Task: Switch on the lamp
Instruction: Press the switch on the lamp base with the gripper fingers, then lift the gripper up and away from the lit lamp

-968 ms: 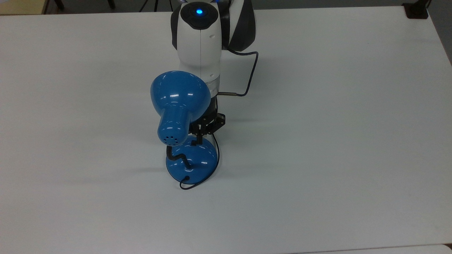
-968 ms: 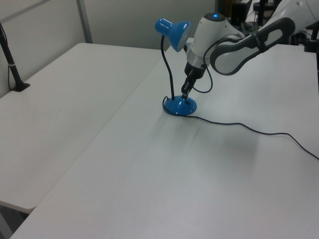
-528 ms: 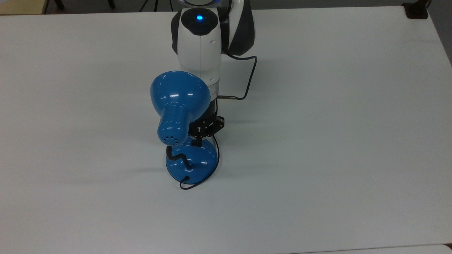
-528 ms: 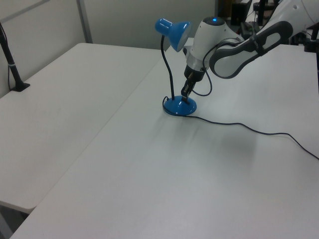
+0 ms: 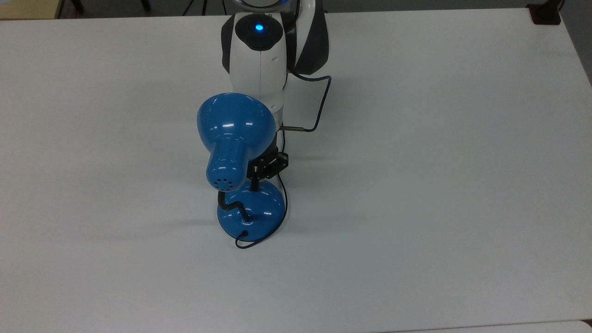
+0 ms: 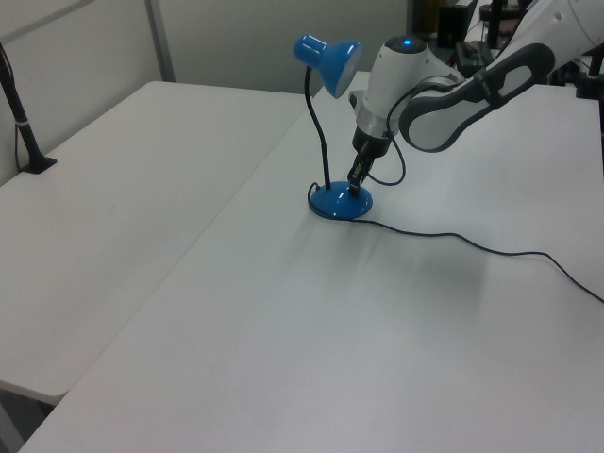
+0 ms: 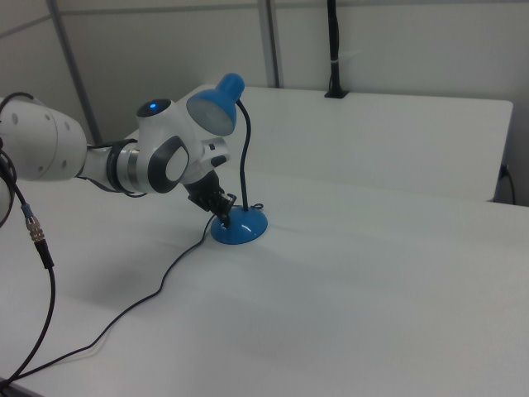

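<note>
**Gripper tip down on the lamp base, at the switch**

The blue desk lamp stands near the middle of the white table, its dome shade tipped toward the robot and its black bendy neck rising from the round base. The arm reaches in under the shade, so the gripper comes down steeply onto the edge of the base nearest the robot. That is presumably where the small switch sits; the switch itself is hidden by the fingers. The fingers look drawn together into one narrow tip, holding nothing, which suits pressing a small button rather than grasping. In the left view the tip appears to touch the base, though contact cannot be confirmed.

The lamp's thin black cord leaves the base and trails off across the table, toward the robot's side. The shade shows no glow, so the lamp appears to be off.

No brand, label or readable writing shows on the lamp, arm or table.
</note>
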`<state>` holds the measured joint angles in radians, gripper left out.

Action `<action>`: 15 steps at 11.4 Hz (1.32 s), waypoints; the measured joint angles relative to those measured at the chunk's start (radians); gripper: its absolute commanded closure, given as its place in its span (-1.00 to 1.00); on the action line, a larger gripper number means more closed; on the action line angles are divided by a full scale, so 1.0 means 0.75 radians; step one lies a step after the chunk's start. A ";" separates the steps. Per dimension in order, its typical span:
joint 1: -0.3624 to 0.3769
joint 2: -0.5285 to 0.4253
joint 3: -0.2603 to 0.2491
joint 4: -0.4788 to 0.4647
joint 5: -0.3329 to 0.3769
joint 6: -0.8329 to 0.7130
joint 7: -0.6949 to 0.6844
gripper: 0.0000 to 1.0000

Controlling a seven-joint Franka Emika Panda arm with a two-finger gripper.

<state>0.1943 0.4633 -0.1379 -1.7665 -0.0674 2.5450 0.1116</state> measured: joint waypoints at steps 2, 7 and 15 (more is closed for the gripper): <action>-0.002 0.008 0.000 -0.001 -0.001 0.029 0.000 1.00; -0.001 0.017 0.001 0.003 -0.043 0.042 0.002 1.00; -0.012 -0.429 -0.002 -0.263 -0.043 -0.390 0.019 -0.63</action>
<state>0.1855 0.1416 -0.1391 -1.9636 -0.0996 2.2524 0.1257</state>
